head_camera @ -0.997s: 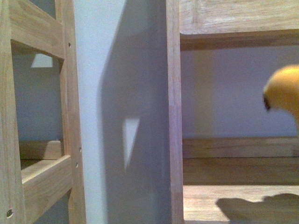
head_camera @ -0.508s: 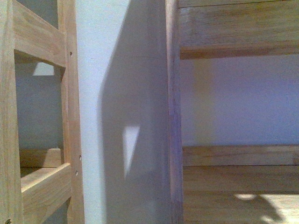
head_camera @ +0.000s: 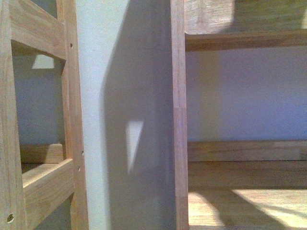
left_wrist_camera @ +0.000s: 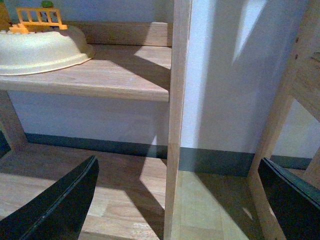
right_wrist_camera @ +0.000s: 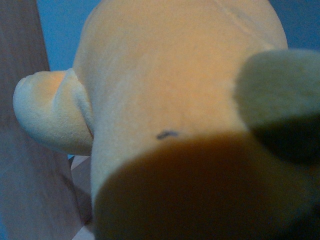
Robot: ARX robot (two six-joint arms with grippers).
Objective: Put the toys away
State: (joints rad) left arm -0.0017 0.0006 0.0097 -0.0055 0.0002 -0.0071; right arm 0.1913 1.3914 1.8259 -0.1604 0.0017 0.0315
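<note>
The orange-yellow plush toy [right_wrist_camera: 170,90] fills the right wrist view, very close to the camera, with a pale rounded limb [right_wrist_camera: 47,112] sticking out at one side. My right gripper is shut on it, its jaws hidden behind the plush. In the left wrist view my left gripper [left_wrist_camera: 177,200] is open and empty; its black fingers [left_wrist_camera: 60,205] stand far apart on either side of a wooden shelf upright [left_wrist_camera: 177,100]. The front view shows neither the toy nor an arm.
A wooden shelf unit stands close ahead, with an upright [head_camera: 178,115] and a lower board [head_camera: 244,206] lit by sun. A cream bowl [left_wrist_camera: 40,50] with an orange toy fence [left_wrist_camera: 40,17] sits on a shelf board [left_wrist_camera: 115,80]. A second wooden frame [head_camera: 43,182] stands at the left.
Two seconds ago the plush toy showed at the right edge of the front view; it has since left that view. Its shadow on the lower board has given way to a sunlit patch.
</note>
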